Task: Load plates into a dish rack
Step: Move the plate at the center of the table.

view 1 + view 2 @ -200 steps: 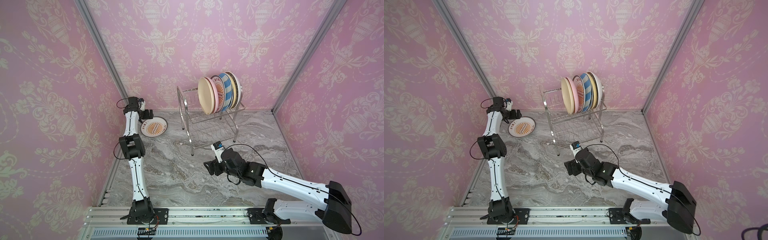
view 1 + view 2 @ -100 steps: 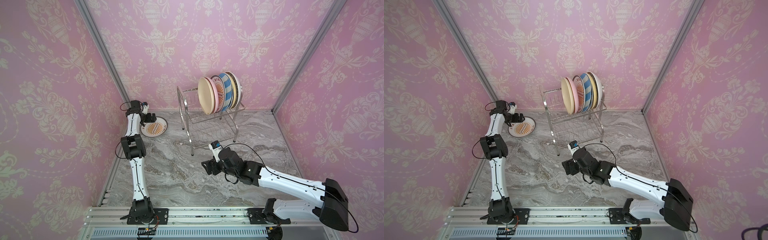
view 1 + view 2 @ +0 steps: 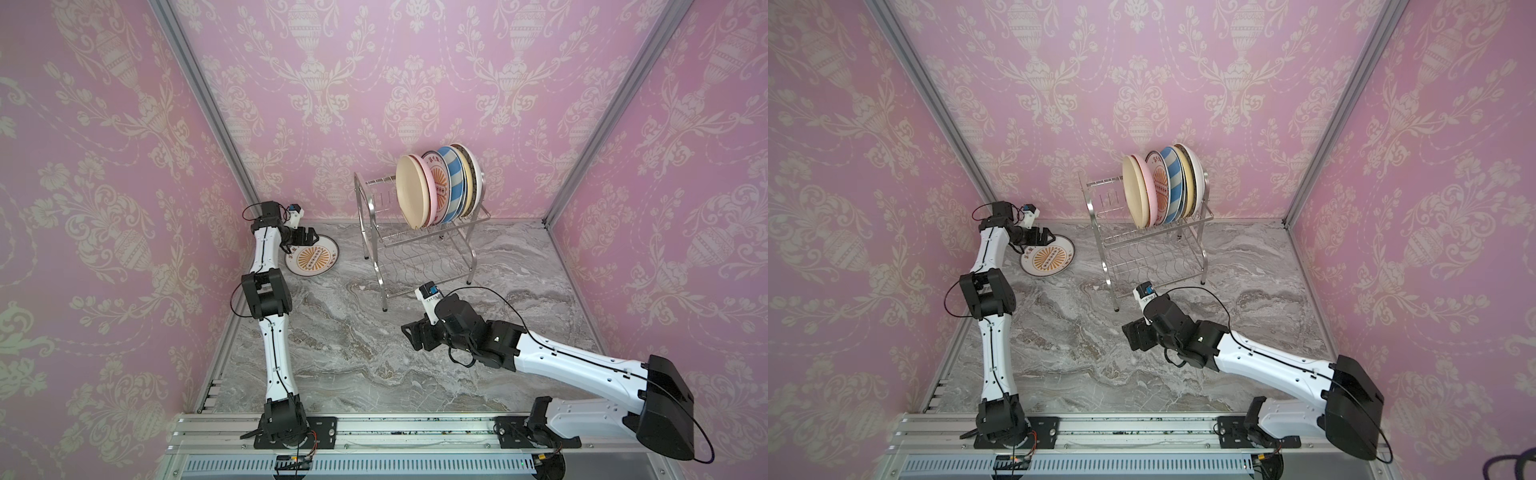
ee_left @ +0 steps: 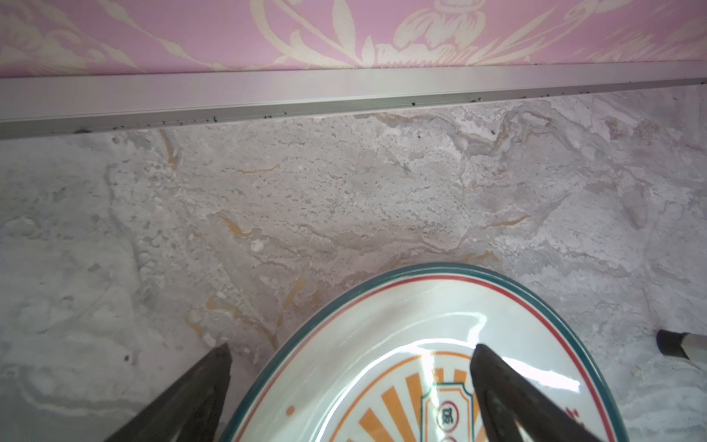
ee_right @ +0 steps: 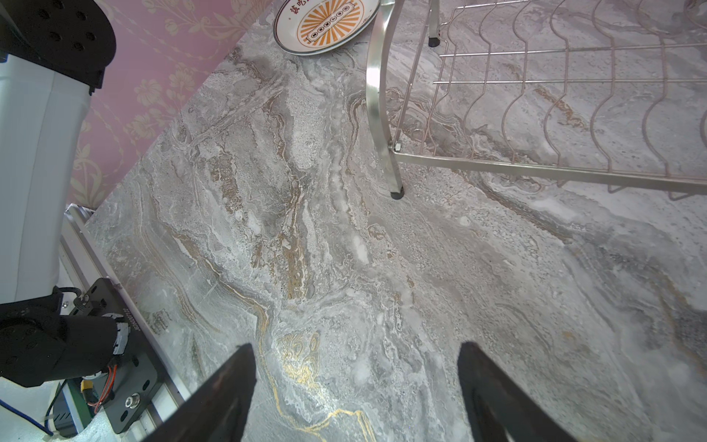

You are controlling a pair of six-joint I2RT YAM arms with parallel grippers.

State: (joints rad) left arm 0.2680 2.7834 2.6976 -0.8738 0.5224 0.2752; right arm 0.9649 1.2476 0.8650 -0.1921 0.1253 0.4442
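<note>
Grey marble tabletop (image 3: 374, 353), pink damask walls (image 3: 415, 62); my left gripper (image 4: 352, 348) spread astride the sunburst plate (image 4: 401, 344) rim, right gripper (image 5: 354, 346) spread.

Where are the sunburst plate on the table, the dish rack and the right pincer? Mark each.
sunburst plate (image 3: 312, 259): in a top view, on its orange centre.
dish rack (image 5: 377, 84): right wrist view, on its side frame tube.
right pincer (image 5: 355, 346): right wrist view, midway between its open fingertips.

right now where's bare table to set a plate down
Bare marble: the wide stretch between left arm, dish rack legs and right hand; also between rack and right wall. Crowded: far-left corner, left hand over the sunburst plate.
</note>
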